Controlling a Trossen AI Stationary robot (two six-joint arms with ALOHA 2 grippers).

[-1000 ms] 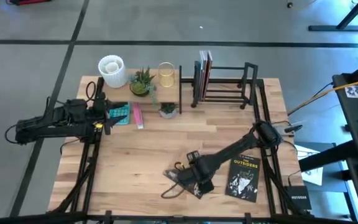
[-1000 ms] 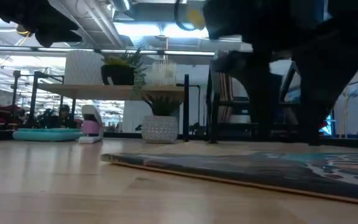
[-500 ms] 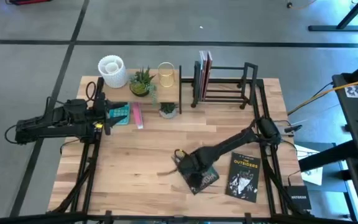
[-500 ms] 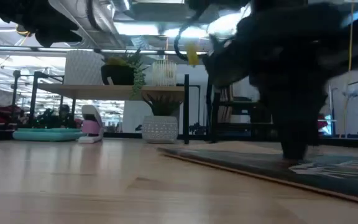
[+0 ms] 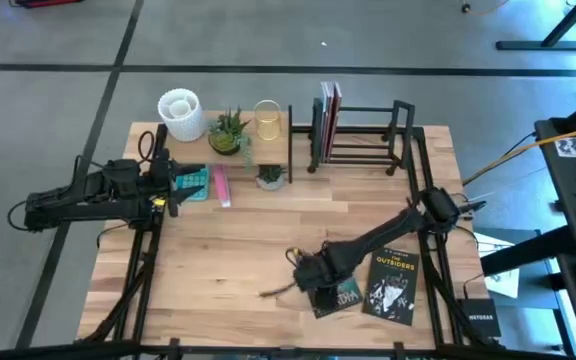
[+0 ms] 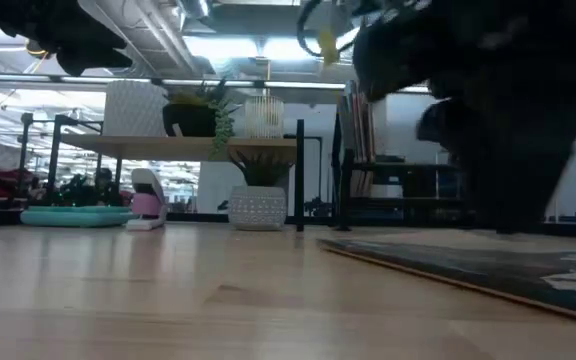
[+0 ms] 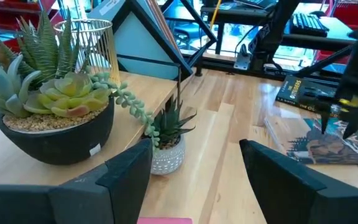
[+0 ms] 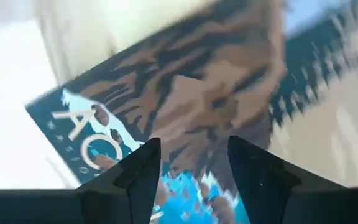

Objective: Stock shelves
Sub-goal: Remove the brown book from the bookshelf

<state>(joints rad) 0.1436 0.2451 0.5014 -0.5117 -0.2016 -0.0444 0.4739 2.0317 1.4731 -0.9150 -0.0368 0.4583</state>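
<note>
- Currently right gripper (image 5: 313, 275) hovers directly over teal book (image 5: 336, 294) lying flat, front-right on the table (image 5: 218, 250); fingers parted, apparently gripping nothing.
- Black rack (image 5: 360, 135) lies far back; left gripper (image 5: 173, 185) parked open, empty.

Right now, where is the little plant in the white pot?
High view: the little white-potted plant stands on the tabletop, under the wooden shelf's right end, left of the black rack.

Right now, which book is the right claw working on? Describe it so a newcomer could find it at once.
Start at the near right part of the tabletop, where two dark books lie flat side by side. It is the left one, lying askew under the right claw. Its neighbour lies straighter, with "The Outsiders" in yellow on a black cover; this one shows teal and brown.
</note>
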